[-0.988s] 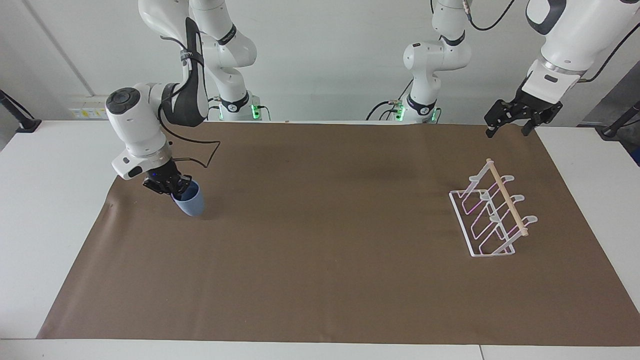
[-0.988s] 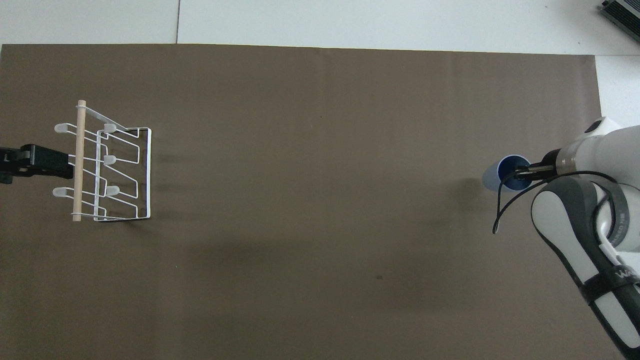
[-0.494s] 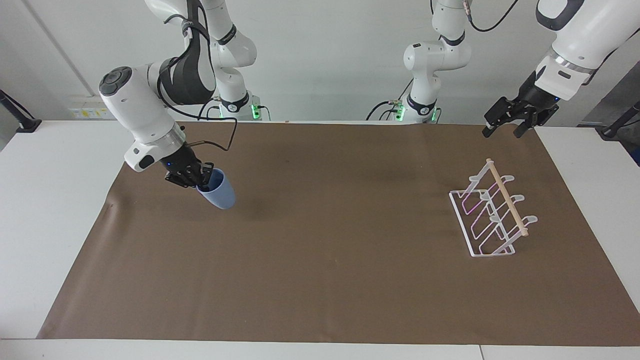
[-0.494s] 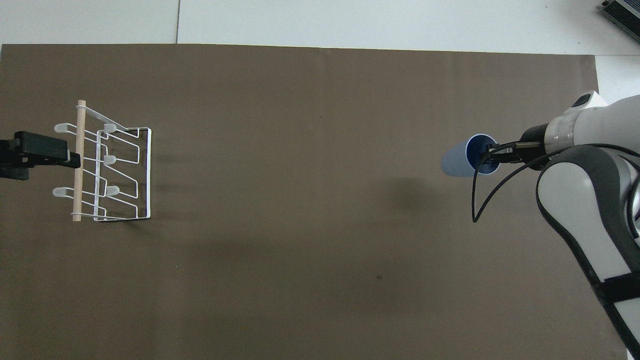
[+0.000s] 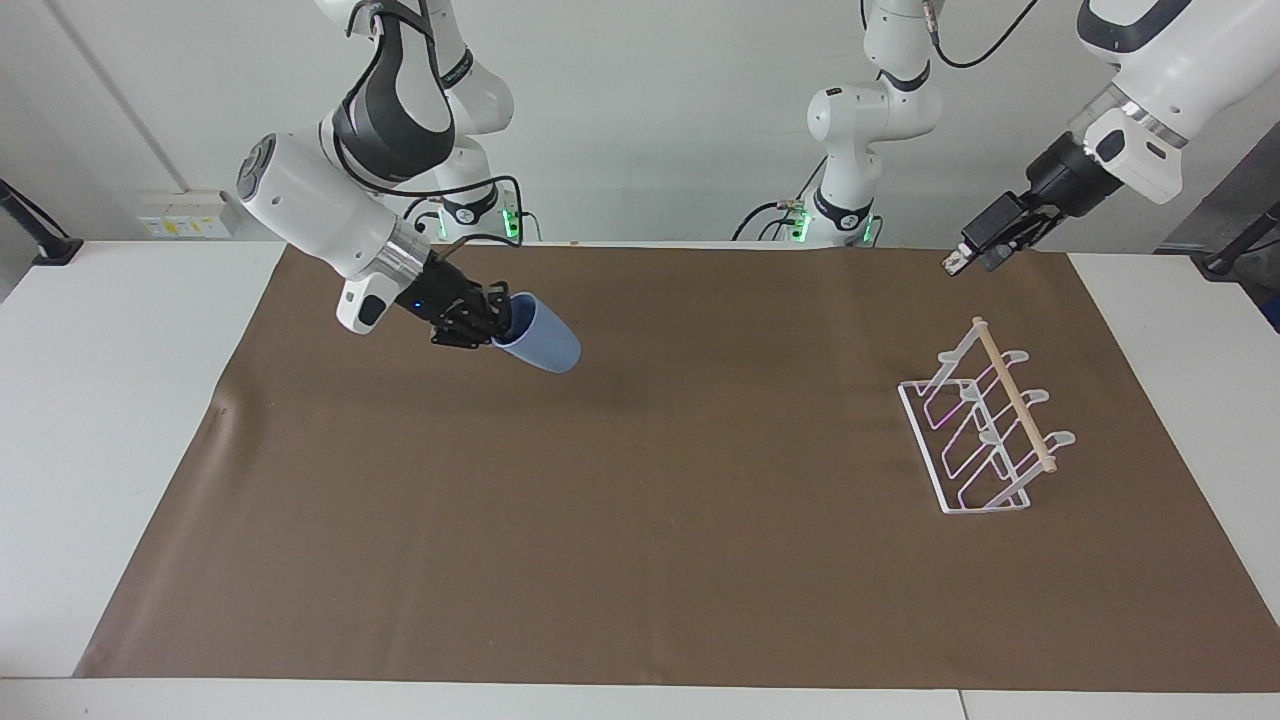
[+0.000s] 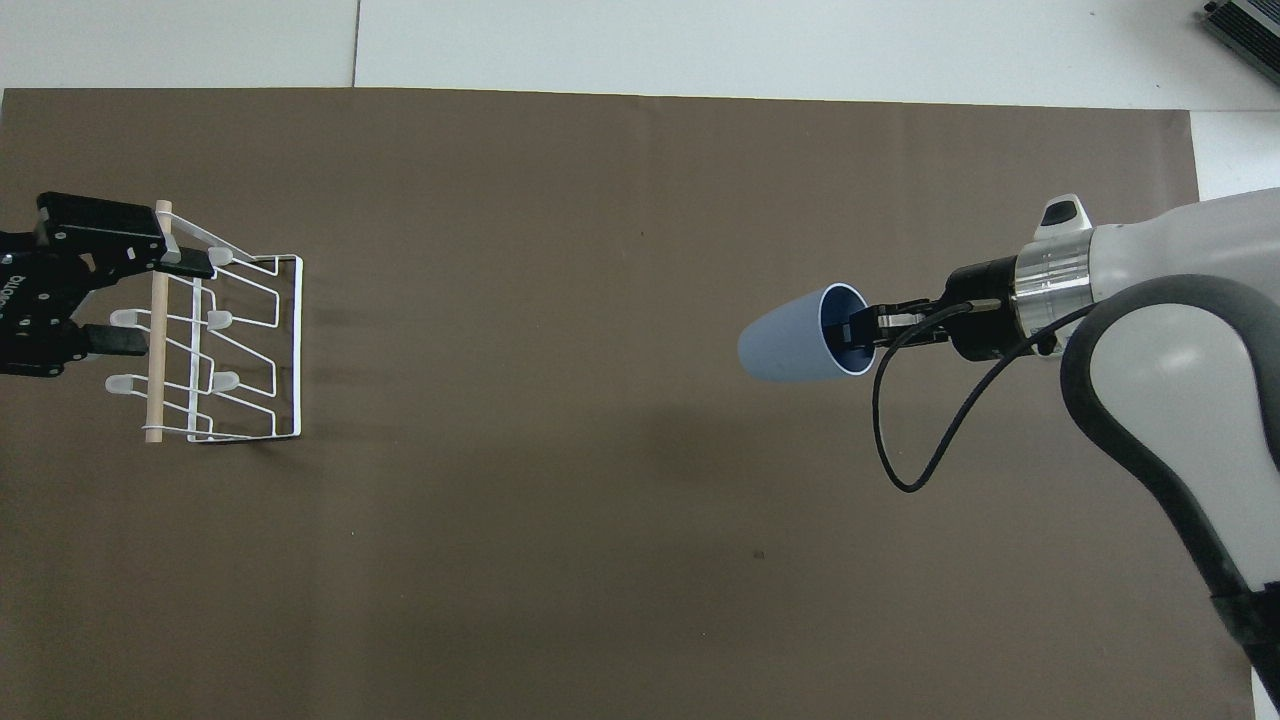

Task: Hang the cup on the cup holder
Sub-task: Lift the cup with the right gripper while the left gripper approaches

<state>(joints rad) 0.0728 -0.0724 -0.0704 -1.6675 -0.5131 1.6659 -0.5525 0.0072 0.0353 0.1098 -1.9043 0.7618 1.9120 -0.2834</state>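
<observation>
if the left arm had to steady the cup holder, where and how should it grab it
Probably by the wooden rod along the top of the cup holder, coming straight down from above. The rod is the highest and thickest part, and bare between the slanted prongs. The left gripper hangs above the mat near it, while the right gripper holds the cup by its rim.

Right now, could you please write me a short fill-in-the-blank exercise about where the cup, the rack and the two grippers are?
1. The cup is held by the ____ gripper.
2. One finger grips the rim from ____ the cup.
3. The cup holder stands at the ____ arm's end of the table.
4. The rod along the holder's top is made of ____.

Missing words: right; inside; left; wood
</observation>
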